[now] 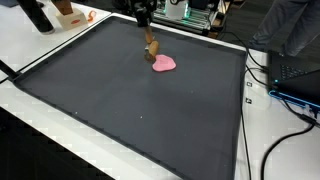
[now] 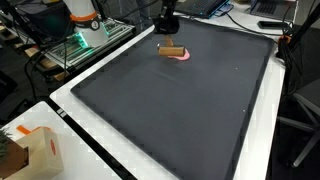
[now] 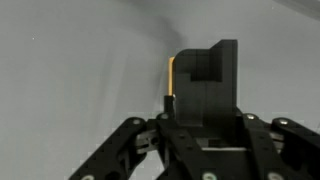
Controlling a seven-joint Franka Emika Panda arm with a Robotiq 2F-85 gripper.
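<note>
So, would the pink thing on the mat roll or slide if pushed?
Likely slide, not roll: the pink thing lies low and flat on the dark mat. It looks thin, so probably light. Stiffness cannot be told.

Large dark mat (image 1: pixel 140 115) covering most of the white counter (image 1: pixel 30 110), black cables (image 1: pixel 275 125) trailing along one counter edge, cardboard box (image 2: pixel 38 152) near a counter corner, green-lit equipment (image 2: pixel 85 42) beyond another edge

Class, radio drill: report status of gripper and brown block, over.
Gripper holding brown block. Block near one edge of dark mat. Pink piece right alongside block, contact unclear.
</note>
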